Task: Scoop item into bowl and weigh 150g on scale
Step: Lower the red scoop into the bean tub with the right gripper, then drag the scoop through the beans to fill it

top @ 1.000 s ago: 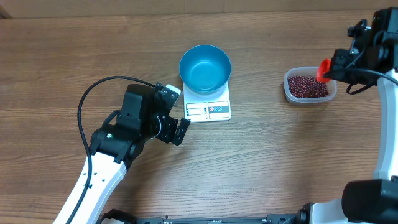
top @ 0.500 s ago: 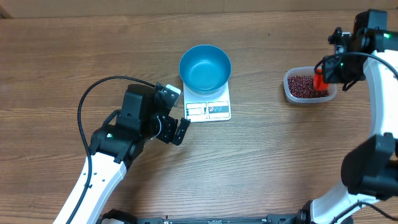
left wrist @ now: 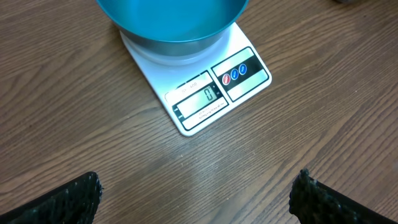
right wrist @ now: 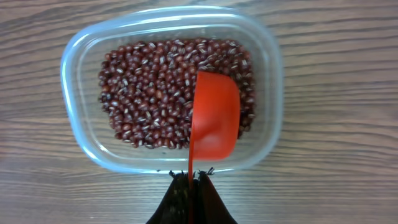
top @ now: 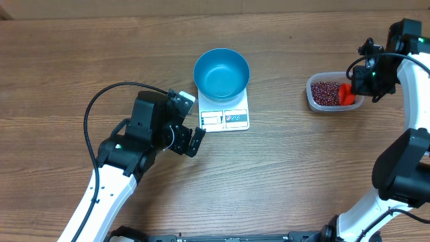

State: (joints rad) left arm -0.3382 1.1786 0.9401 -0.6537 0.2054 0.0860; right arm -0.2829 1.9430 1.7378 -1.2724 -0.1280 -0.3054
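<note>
Bowl [top: 222, 72]: on scale [top: 224, 118], display reading 0.
Left jaws: wide open, beside scale.
Right jaws: clamped on scoop [right wrist: 214, 115] handle.
Scoop: on beans [right wrist: 149, 93], right of scale.

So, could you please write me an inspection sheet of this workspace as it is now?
Surface: wooden table, brown grain.
Job's things: blue bowl empty, standing on the white scale, display shows 0; beans in the clear tub.
Clutter: nothing seen.
Grippers: left gripper empty, fingers wide open, near the scale; right gripper shut on the red scoop, which lies in the tub.
Cables: black cable loops beside the left arm, off the scale.
Surroundings: tan strip beyond the table's far edge.
</note>
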